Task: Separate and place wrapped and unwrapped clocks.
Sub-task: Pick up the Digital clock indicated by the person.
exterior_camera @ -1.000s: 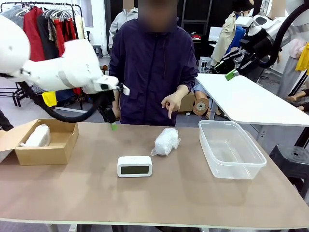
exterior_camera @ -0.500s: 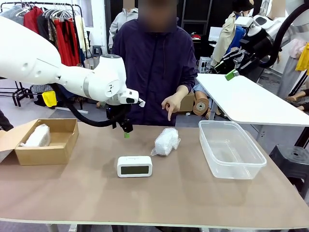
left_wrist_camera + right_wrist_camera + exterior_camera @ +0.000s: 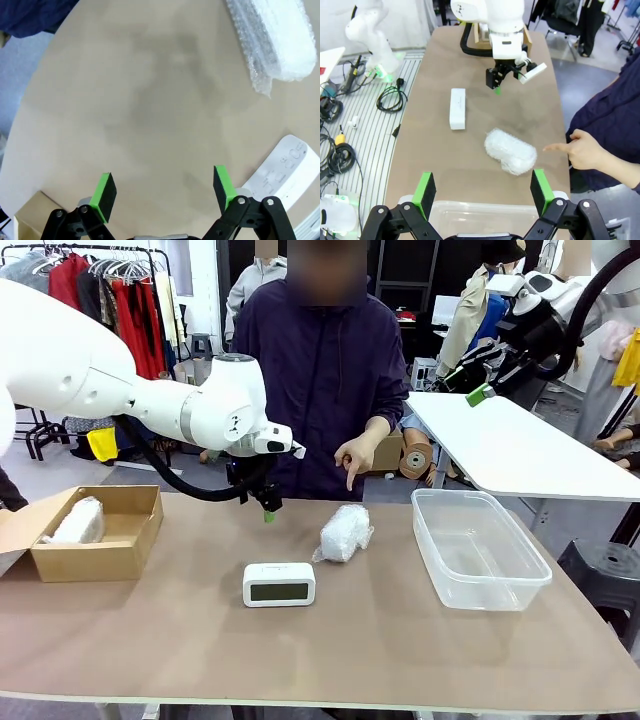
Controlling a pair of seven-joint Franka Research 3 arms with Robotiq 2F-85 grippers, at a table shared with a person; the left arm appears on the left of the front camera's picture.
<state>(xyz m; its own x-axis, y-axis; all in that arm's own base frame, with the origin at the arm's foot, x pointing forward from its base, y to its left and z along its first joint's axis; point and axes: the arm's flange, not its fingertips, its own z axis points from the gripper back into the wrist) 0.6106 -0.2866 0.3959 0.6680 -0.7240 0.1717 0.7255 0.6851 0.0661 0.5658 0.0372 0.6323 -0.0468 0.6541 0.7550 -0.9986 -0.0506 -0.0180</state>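
white and bare, your clock [image 3: 279, 583] lies nearest on the brown table [image 3: 350, 660], unsorted, as does the loose bundle [image 3: 345, 532] just past it, your left claw [image 3: 162, 189] and right claw [image 3: 481, 192] both gaping and empty, the boxed bundle [image 3: 79, 521] seemingly done in its box [image 3: 100, 558], clothes racks [image 3: 120, 290] beyond.

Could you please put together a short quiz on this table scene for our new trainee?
1. What does the clear tub hold?
2. True or false: a bubble-wrap bundle lies in the cardboard box.
3. The white clock lies: A in the box; B on the table; C in the tub.
Key: 1 nothing; 2 true; 3 B.
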